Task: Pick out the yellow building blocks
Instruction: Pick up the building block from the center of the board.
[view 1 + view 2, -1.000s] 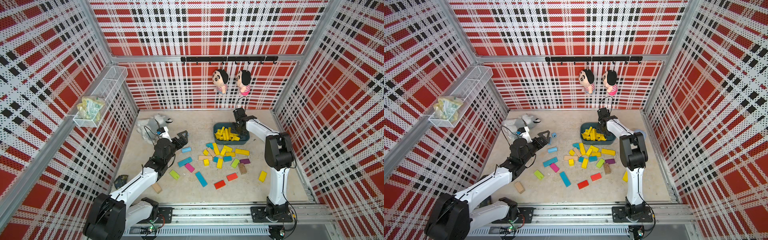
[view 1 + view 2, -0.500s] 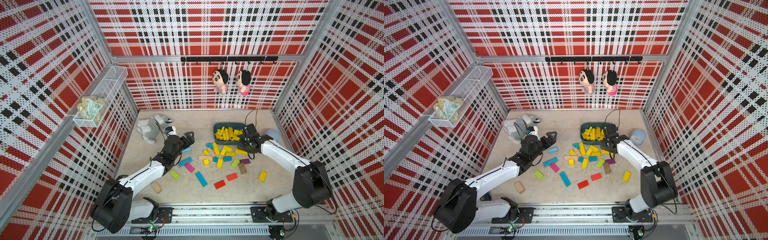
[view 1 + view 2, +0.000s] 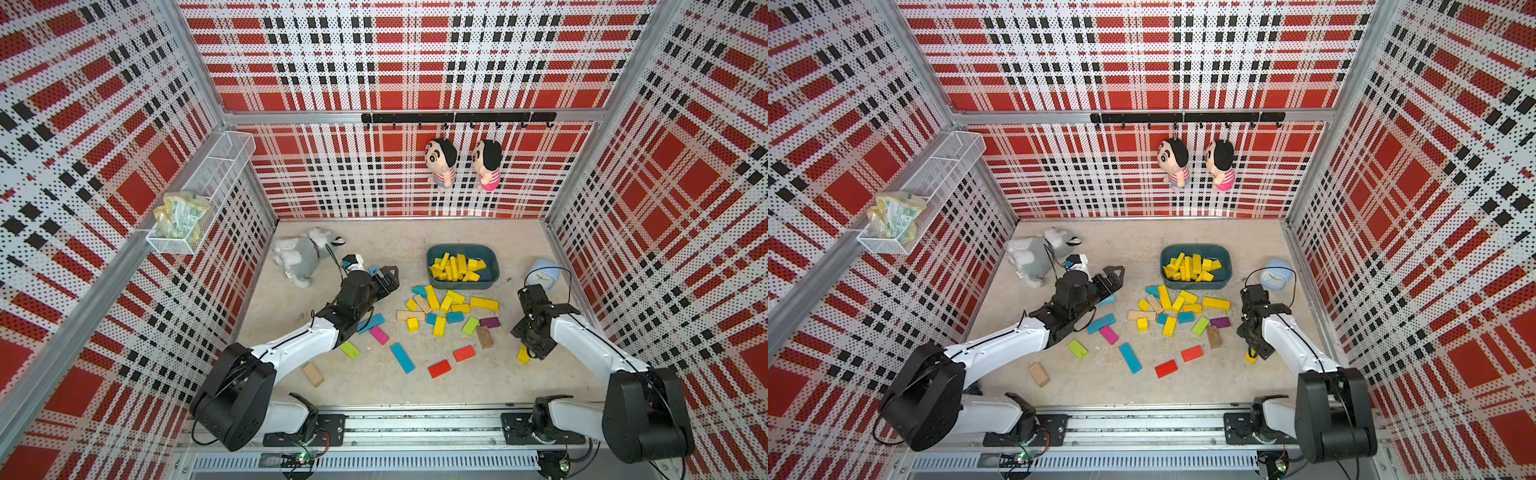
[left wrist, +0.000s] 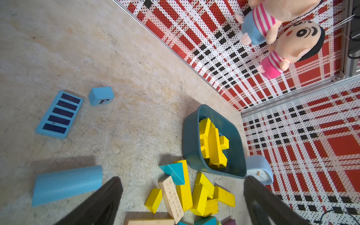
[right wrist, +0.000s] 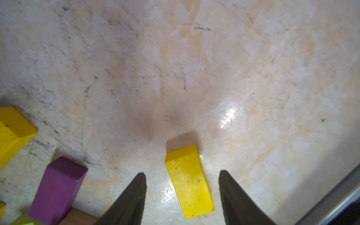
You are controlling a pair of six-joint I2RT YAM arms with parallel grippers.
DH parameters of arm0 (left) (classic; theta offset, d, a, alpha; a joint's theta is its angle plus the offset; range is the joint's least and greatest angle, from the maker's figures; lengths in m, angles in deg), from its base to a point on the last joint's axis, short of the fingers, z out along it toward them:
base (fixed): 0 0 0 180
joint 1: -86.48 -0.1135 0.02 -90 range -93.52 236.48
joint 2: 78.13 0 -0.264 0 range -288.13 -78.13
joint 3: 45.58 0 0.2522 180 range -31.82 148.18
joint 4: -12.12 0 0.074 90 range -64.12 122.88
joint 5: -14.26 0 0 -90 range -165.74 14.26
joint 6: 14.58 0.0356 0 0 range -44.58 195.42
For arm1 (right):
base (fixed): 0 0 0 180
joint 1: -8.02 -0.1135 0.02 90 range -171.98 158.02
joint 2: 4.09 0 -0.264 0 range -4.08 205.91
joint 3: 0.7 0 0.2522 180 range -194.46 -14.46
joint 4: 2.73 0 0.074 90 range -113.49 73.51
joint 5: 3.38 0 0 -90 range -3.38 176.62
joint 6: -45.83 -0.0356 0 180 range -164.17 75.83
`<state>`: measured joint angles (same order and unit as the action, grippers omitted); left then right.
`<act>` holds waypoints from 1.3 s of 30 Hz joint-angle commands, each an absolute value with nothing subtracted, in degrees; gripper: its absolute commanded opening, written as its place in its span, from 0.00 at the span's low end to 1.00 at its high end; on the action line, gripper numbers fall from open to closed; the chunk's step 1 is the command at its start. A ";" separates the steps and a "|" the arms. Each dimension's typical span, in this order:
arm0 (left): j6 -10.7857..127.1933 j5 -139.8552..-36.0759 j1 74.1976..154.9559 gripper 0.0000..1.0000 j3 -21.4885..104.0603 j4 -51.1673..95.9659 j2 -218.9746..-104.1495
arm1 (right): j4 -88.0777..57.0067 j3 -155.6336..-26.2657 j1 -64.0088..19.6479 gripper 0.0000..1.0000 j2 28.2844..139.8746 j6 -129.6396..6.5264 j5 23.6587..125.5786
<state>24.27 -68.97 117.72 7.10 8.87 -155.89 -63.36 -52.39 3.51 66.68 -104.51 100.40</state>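
One stray yellow block (image 5: 189, 183), near right: we are straddling it with the right gripper (image 5: 182, 172), jaws parting, fresh from the bin (image 3: 491, 272); the left gripper (image 4: 181, 178) is hanging released.

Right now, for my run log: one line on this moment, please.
right hand: open over lone yellow block | left hand: open, empty | bin: holds yellow blocks

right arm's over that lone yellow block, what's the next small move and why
Probably lower the right gripper a little and close: its jaws stand open on either side of the lone yellow block, which lies flat on the tabletop, not yet gripped.
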 commanded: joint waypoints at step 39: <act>21.57 -64.78 115.55 1.00 4.26 9.77 -151.91 | -56.24 -73.10 -4.16 0.22 76.48 -83.63 105.48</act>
